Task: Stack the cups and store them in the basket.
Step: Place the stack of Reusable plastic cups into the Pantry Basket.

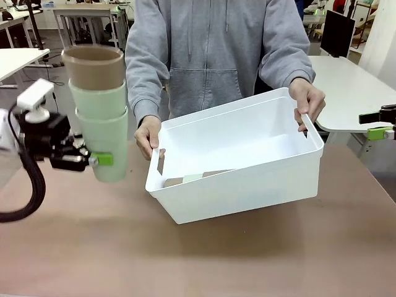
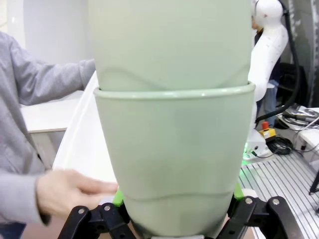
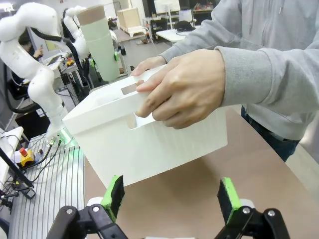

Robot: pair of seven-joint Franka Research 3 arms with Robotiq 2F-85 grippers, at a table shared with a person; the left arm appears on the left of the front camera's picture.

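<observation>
Left wrist view: left gripper (image 2: 175, 219) fingers were clamped on the lowest mint cup of a stack of cups (image 2: 172, 124), green pads pressed to either side near the cup's base. A second mint cup sat nested inside it, rim line of the lower one crossing mid-frame.

Front view, same stack (image 1: 98, 111): held upright and clear of the table (image 1: 204, 260), left of the basket (image 1: 238, 161). Order from the bottom up: mint, mint, then a tan-brown cup on top with its open mouth upward. Left gripper (image 1: 93, 159) gripped from the stack's left side, low down.

Basket: tilted, its open mouth tipped toward the stack and the robot, near bottom edge clear of the table. A person's hand (image 1: 147, 137) held the basket's end nearest the stack; the other hand (image 1: 309, 102) held the far end by the rim. Over the front rim something tan and mint lay inside on the basket floor; could not tell more.

Right wrist view: right gripper (image 3: 172, 199) fingers stood wide apart with nothing between them, high over the table, just short of the basket (image 3: 149, 144) wall. One hand (image 3: 184, 89) gripped the basket's handle slot directly above. The stack (image 3: 99, 42) showed beyond the basket.
</observation>
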